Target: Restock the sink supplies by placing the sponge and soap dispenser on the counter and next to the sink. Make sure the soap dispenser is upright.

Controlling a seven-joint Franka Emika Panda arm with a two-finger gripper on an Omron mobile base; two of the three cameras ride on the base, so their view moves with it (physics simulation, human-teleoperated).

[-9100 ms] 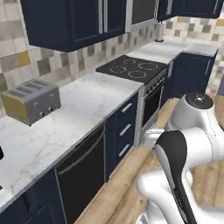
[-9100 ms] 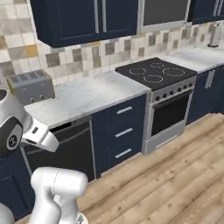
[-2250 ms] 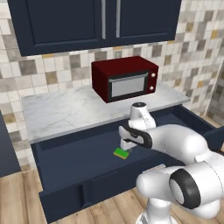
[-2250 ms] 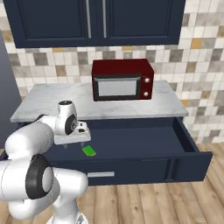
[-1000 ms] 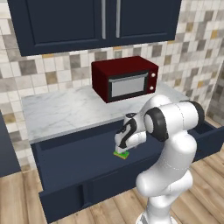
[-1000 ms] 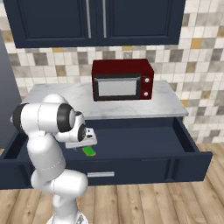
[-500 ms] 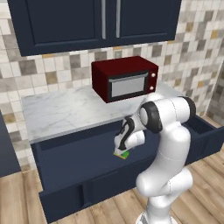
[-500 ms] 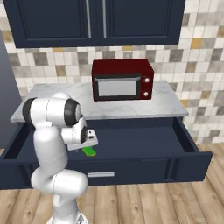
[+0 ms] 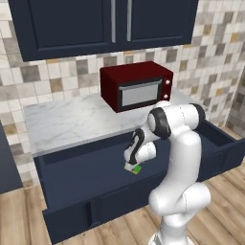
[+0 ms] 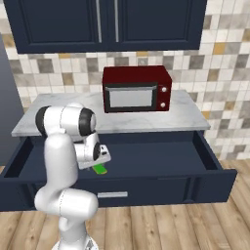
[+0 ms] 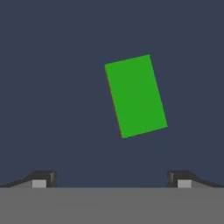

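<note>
The sponge [image 9: 137,169] [image 10: 100,169] lies flat, green side up, on the floor of an open navy drawer. In the hand view the sponge [image 11: 135,95] sits slightly right of centre, tilted, with nothing touching it. My gripper [image 9: 131,163] [image 10: 96,165] [image 11: 109,179] points down into the drawer just above the sponge, jaws open and empty. The white marble counter [image 9: 72,119] [image 10: 188,114] runs behind the drawer. The soap dispenser and the sink are out of view.
The drawer front [image 9: 72,213] [image 10: 146,188] juts toward the base, and its side walls box in the hand. A red microwave [image 9: 136,86] [image 10: 136,90] stands on the counter behind. Navy wall cabinets [image 9: 105,24] hang above.
The hand has sunk a little lower over the sponge while the elbow rose. The jaws stayed open and the sponge has not moved.
</note>
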